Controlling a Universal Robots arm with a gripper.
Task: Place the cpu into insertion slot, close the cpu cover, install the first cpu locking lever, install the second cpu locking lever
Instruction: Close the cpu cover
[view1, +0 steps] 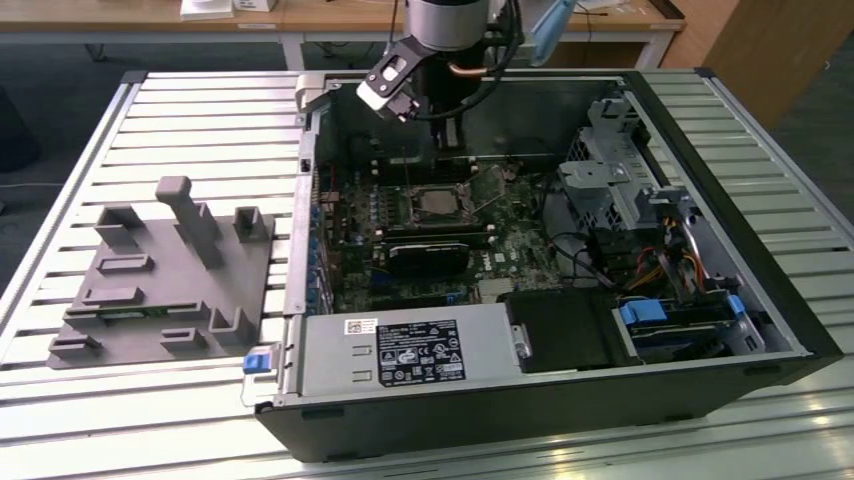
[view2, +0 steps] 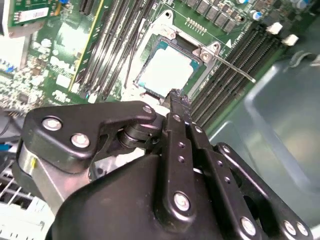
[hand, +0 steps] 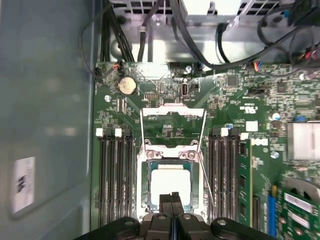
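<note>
Cpu (hand: 170, 182) just beyond closed fingertips (hand: 166, 200)

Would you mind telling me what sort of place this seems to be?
Probably a robotics lab or workshop bench: an opened computer case lies on a slatted metal table, a grey parts fixture sits beside it, and wooden desks stand behind.

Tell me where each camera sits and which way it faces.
Exterior view: off the arm, looking down into the open computer case; arm shows.
First wrist view: on the arm, facing straight down at the cpu; shut fingers show.
Second wrist view: on the arm, slanting past the fingers.
Both wrist views share cpu and fingers.
</note>
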